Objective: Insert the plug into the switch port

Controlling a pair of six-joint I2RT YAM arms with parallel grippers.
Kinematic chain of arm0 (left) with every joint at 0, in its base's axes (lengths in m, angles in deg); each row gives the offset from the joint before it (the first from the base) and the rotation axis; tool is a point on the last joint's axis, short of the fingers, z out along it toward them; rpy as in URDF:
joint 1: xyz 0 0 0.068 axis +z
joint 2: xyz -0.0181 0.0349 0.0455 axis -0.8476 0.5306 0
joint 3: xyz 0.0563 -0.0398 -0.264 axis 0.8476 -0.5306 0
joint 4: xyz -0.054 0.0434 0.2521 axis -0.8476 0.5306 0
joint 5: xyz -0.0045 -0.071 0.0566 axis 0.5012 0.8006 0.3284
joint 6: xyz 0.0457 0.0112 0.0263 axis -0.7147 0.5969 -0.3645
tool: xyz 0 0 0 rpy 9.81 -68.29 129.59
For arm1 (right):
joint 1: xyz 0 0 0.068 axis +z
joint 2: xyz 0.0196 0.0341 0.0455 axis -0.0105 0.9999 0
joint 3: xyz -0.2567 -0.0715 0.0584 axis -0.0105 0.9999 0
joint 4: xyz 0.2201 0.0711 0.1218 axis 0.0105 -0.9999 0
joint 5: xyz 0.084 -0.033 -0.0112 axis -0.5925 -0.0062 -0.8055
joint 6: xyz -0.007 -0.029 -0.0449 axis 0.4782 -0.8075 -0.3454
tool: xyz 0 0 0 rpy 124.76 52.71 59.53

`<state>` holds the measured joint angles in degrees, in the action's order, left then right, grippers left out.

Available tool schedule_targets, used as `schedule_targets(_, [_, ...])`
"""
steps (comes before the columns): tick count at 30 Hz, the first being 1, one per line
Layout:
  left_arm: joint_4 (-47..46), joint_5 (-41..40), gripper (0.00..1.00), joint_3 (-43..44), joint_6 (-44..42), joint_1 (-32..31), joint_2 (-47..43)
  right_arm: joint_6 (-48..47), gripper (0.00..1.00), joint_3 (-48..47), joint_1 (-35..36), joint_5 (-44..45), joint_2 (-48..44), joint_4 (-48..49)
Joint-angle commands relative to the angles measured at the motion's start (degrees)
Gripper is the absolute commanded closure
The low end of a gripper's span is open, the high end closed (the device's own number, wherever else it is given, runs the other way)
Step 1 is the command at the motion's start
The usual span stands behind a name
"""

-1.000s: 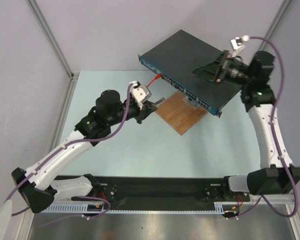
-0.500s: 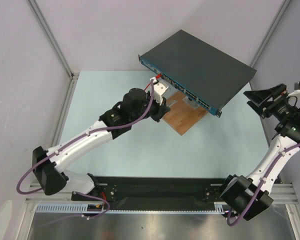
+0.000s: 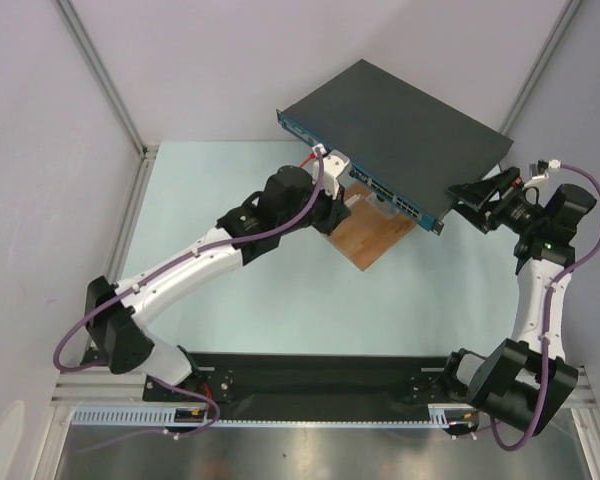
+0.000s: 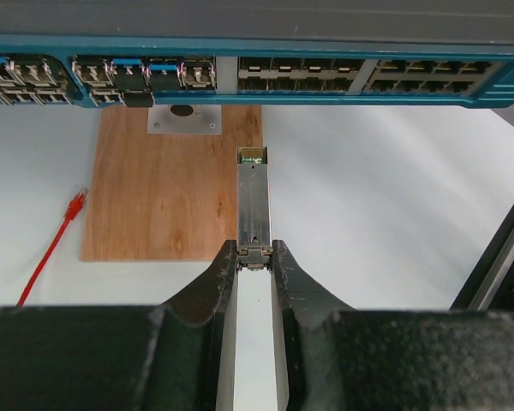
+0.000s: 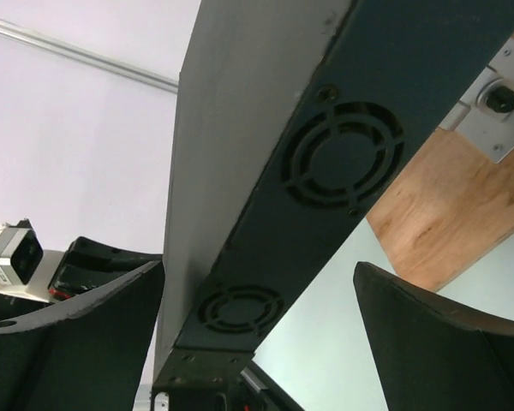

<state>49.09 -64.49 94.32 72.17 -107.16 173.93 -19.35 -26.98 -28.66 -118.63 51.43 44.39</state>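
- Pale blue-green table (image 3: 240,300), plain grey walls (image 3: 180,60) behind, and a metal post in each back corner: that was the stage.
- The switch (image 3: 400,120) sat at the back, turned at an angle, its front edge propped over a brown wooden board (image 3: 365,235) with a small metal plate (image 4: 183,118) screwed to it.
- The left arm (image 3: 190,265) reached long and high across the table, wrist levelled at the blue front strip (image 4: 240,81).
- The left gripper (image 4: 255,253) pinched the back end of the plug (image 4: 254,201), a slim silver module, between nearly closed fingers.
- The plug lay straight out along the gripper's line, square to the strip, its green-edged tip facing the port row!
- The tip hung short of the ports, a gap showing, over the board's right edge.
- A red cable (image 4: 51,248) lay on the table off to the left, well apart from the plug.
- The right arm (image 3: 535,290) stood folded upright at the switch's right end.
- The right gripper (image 3: 468,203) was spread wide, its fingers either side of the end wall with its round fan vents (image 5: 338,163); whether they touched it could not be told.
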Motion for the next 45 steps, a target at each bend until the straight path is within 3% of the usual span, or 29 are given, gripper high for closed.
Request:
schedule_targets(1, [-0.4, -1.7, 1.00, 4.4, 2.3, -0.6, 2.4, 5.2, 0.02, 1.9, 2.6, 2.8, 1.1, 11.1])
schedule_targets(4, [-0.5, -1.8, 1.00, 5.1, 2.4, -0.7, 3.2, 5.8, 0.13, 2.1, 4.1, 3.4, 1.5, 12.7])
schedule_targets(11, [-0.7, -2.6, 1.00, 5.7, 3.1, -0.9, 4.0, 6.7, 0.70, 3.3, 5.0, 5.4, 0.6, 13.0])
schedule_targets(16, [-0.9, -4.4, 1.00, 6.5, 2.8, -0.7, 4.1, 6.4, 1.00, 3.7, 4.9, 6.5, 0.0, 11.8])
schedule_targets(45, [-1.9, -4.5, 1.00, 9.8, 2.2, 3.1, 7.5, 6.4, 1.00, 3.7, 4.7, 6.5, 0.2, 11.5])
